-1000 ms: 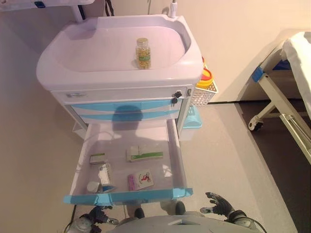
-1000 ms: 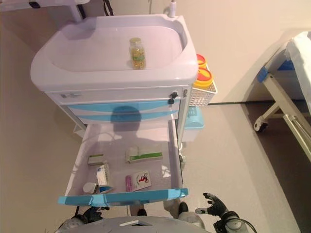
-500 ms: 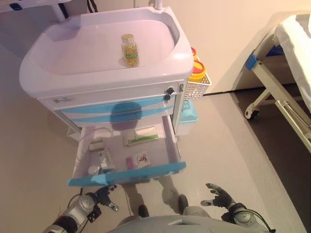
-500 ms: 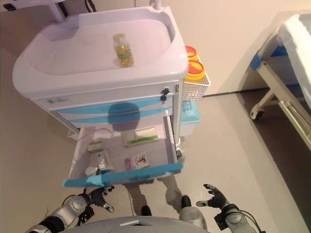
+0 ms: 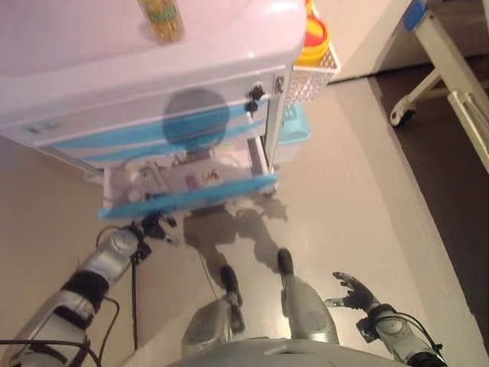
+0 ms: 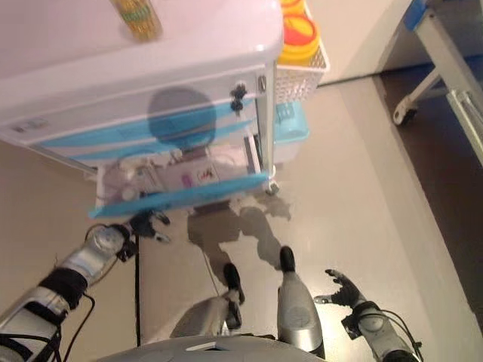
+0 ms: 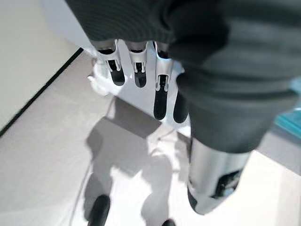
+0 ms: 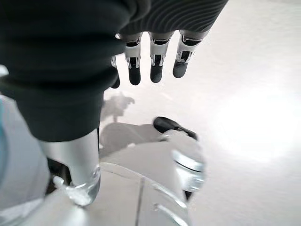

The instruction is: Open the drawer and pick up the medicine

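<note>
The white cart (image 5: 229, 53) has its lower drawer (image 5: 191, 199), with a blue front, pulled open. Small medicine boxes (image 5: 205, 177) lie inside, partly hidden behind the front. A bottle of yellow capsules (image 5: 160, 19) stands on the cart top. My left hand (image 5: 153, 227) is just below the drawer's front edge at its left end; its wrist view shows the fingers (image 7: 136, 70) relaxed and holding nothing. My right hand (image 5: 351, 291) hangs low at the right, far from the cart, with fingers (image 8: 155, 63) spread and empty.
A white basket (image 5: 309, 76) with yellow and red containers hangs on the cart's right side, above a light blue bin (image 5: 294, 130). A bed frame with a castor (image 5: 401, 115) stands at the far right. Bare floor lies between the cart and the bed.
The camera has tilted down and the whole picture has shifted. My left arm has stretched forward, bringing the hand up under the drawer's front. The right hand stays low.
</note>
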Tool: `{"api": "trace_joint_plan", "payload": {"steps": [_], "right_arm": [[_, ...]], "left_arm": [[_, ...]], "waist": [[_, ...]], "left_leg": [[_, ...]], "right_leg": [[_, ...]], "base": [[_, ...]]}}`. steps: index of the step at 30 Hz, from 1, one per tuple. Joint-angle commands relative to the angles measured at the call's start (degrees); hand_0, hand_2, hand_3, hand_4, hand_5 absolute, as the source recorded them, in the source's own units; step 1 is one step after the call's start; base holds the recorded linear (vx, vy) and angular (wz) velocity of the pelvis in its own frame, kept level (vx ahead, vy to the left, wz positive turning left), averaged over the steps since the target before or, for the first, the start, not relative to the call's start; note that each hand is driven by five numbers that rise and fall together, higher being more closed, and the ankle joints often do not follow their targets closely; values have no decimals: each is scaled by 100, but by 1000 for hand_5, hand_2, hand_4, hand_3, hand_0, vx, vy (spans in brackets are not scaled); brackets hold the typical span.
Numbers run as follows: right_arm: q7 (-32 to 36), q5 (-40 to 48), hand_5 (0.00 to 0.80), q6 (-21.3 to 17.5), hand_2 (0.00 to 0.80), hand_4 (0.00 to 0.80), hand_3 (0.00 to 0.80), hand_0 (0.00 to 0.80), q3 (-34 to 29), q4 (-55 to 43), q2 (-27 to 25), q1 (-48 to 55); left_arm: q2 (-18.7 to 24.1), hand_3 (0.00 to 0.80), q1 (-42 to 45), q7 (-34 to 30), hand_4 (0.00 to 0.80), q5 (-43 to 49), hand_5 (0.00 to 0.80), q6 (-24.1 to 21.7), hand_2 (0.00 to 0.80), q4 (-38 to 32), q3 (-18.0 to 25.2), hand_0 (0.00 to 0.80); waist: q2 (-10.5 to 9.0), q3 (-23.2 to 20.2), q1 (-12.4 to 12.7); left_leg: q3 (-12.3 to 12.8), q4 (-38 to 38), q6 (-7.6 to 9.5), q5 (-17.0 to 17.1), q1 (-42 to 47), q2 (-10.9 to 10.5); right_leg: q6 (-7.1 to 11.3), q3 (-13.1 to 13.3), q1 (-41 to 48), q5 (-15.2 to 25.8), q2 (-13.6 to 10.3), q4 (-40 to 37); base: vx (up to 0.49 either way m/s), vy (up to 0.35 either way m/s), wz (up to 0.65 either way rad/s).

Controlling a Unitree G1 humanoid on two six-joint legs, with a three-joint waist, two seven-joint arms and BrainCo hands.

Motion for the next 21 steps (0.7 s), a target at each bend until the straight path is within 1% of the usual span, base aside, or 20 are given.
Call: {"api": "trace_joint_plan", "payload": {"steps": [1,3,4,7,9,13,15,16,18,20,21], "right_arm": [[-291,382,0,-178,0,0,0,0,191,-473,-133,67],[-328,542,0,-99,0,0,0,0,116,-630,-162,17],[-327,542,0,-99,0,0,0,0,115,-630,-162,17],[-374,761,0,-76,0,0,0,0,-58,-787,-239,-15],[-381,787,0,-85,0,0,0,0,-119,-810,-270,-14],[-417,667,0,-62,0,0,0,0,-84,-844,-335,-8],[-430,651,0,-62,0,0,0,0,-48,-837,-362,-8],[-427,651,0,-69,0,0,0,0,-41,-829,-365,-9],[-424,621,0,-178,0,0,0,0,33,-757,-370,-6],[-464,614,0,-243,0,0,0,0,125,-725,-352,-3],[-485,613,0,-249,0,0,0,0,157,-726,-340,4]], "left_arm": [[369,0,-509,282,0,-305,0,-55,0,-214,536,0],[443,0,-745,270,0,-383,0,62,0,-256,583,0],[443,0,-747,271,0,-383,0,62,0,-255,581,0],[640,0,-1280,400,0,-499,0,140,0,44,696,0],[738,0,-1691,476,0,-553,0,167,0,423,738,0],[951,0,-2625,671,0,-766,0,205,0,1242,668,0],[997,0,-3019,853,0,-944,0,205,0,1577,621,0],[999,0,-3073,912,0,-979,0,179,0,1623,612,0],[1065,0,-3512,1275,0,-1048,0,47,0,2010,582,0],[1091,0,-3787,1775,0,-1129,0,-196,0,2247,595,0],[1095,0,-3855,1915,0,-1115,0,-207,0,2280,630,0]], "waist": [[-42,41,-181],[-46,123,-223],[-45,120,-222],[-71,217,-332],[-101,245,-398],[-182,270,-547],[-220,275,-618],[-225,274,-626],[-257,263,-698],[-287,242,-737],[-297,232,-744]], "left_leg": [[-292,1737,399,-737,-1040,-189],[-287,1975,408,-785,-1290,-186],[-286,1979,409,-786,-1296,-185],[-252,2244,417,-861,-1618,-155],[-210,2337,433,-898,-1757,-129],[-168,2572,449,-983,-2038,-64],[-157,2689,456,-1034,-2148,-39],[-156,2704,458,-1041,-2162,-37],[-151,2780,471,-1090,-2240,-23],[-151,2821,472,-1128,-2273,-22],[-147,2837,469,-1144,-2283,-18]], "right_leg": [[-50,-218,-634,-357,-181,1317],[-109,-198,-902,-422,-141,1555],[-109,-197,-908,-423,-141,1558],[-181,-95,-1304,-476,-26,1814],[-195,-36,-1482,-484,38,1904],[-222,95,-1783,-528,152,2105],[-241,159,-1899,-563,203,2208],[-244,164,-1914,-568,209,2222],[-268,239,-2016,-612,275,2319],[-289,289,-2064,-656,329,2377],[-298,301,-2077,-678,347,2399]], "base": [[-60,13,-3],[-28,20,4],[-3,49,4],[5,80,2],[-12,71,-12],[-19,58,-9],[-9,45,-18],[-10,34,-12],[-5,25,-7],[-5,4,-6],[-6,-7,-11]]}}
